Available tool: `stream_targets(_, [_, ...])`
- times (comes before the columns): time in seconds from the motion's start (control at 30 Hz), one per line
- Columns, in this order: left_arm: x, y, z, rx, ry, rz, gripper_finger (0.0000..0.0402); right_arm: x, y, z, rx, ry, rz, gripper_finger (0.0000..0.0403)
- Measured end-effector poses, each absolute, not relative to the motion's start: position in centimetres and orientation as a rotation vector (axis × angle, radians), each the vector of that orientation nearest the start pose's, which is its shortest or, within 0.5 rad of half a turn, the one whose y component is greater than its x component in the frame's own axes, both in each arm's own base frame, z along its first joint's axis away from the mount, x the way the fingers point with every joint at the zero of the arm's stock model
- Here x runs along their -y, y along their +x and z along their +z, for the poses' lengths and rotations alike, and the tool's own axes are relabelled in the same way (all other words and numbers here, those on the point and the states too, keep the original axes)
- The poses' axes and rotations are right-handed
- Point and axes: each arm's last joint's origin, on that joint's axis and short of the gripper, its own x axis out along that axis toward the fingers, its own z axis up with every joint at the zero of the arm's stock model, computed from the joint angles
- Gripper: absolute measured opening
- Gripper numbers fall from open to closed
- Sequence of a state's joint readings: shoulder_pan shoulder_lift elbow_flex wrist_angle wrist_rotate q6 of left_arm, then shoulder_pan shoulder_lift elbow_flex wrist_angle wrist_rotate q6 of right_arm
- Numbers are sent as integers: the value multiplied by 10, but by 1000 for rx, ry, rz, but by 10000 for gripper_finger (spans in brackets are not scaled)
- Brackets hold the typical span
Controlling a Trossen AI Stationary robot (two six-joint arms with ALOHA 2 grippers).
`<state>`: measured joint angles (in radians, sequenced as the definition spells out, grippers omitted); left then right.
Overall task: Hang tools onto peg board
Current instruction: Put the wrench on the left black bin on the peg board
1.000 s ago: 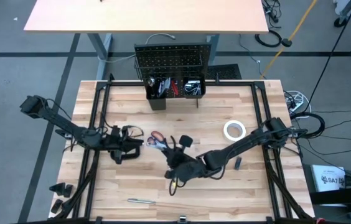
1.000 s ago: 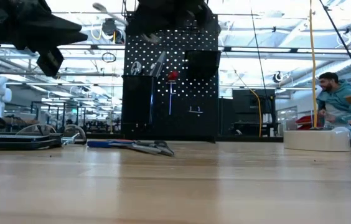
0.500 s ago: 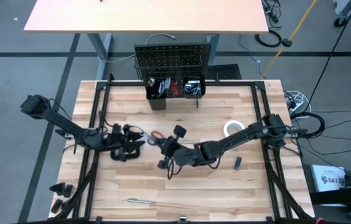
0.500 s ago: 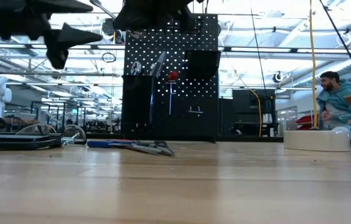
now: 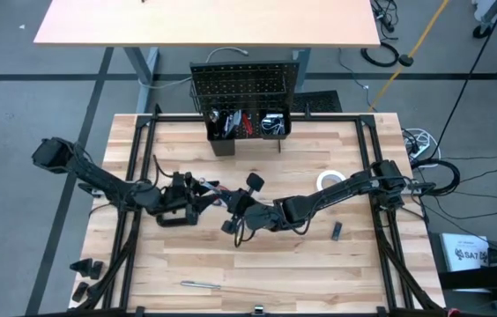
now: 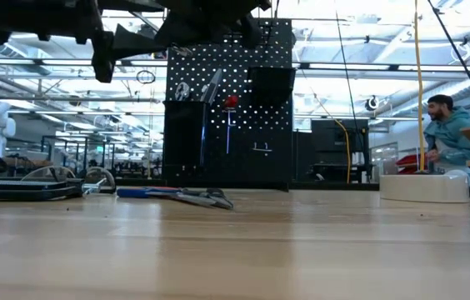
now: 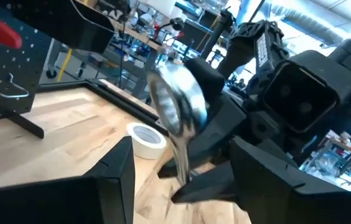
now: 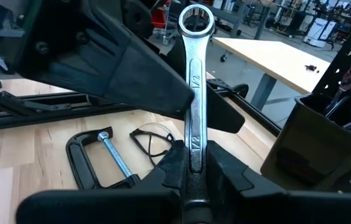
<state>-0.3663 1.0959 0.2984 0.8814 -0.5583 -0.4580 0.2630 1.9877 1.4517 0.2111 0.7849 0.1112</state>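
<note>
Wrist cams are where you get the real story; in the right wrist view your right gripper is clamped on the shank of a ratchet wrench, ring end away from the wrist, long axis in line with the fingers; the high view only gives you a dark tangle there. That same view picks up a black C-clamp lying flat on the wood with safety glasses just beside it. From the left wrist view you see the wrench's ring end sitting between the spread fingers of your left gripper, jaws wide and not touching it as far as I can tell; the white tape roll shows behind it.

From above, both grippers meet over the middle of the table, the left arm in from the left edge, the right arm from the right edge; the tape roll sits near the right edge, a small dark bit near it, and a thin metal tool near the front edge.

Table's light butcher-block wood with a dark frame; the peg board stands upright at the back edge, bins at its foot. Low view shows a workshop hall behind and a person off to the right.
</note>
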Motion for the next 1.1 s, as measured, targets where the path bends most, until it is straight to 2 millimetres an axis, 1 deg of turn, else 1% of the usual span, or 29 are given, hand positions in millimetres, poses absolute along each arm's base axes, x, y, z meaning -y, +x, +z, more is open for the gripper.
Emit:
stream_targets(0.17, [58, 198, 212, 119, -493, 175, 196, -97, 441, 243, -260, -66, -539, 29])
stream_targets(0.27, [58, 197, 213, 123, -494, 174, 196, -97, 441, 243, -259, -90, -580, 29])
stream_targets(0.37, [57, 198, 213, 120, -458, 189, 196, -96, 440, 243, -258, -95, -597, 29])
stream_targets(0.6, [55, 197, 213, 127, -428, 253, 196, -97, 440, 243, -256, -91, -597, 29])
stream_targets(1.1, [53, 197, 215, 151, -426, 293, 195, -96, 440, 243, -256, -88, -598, 29])
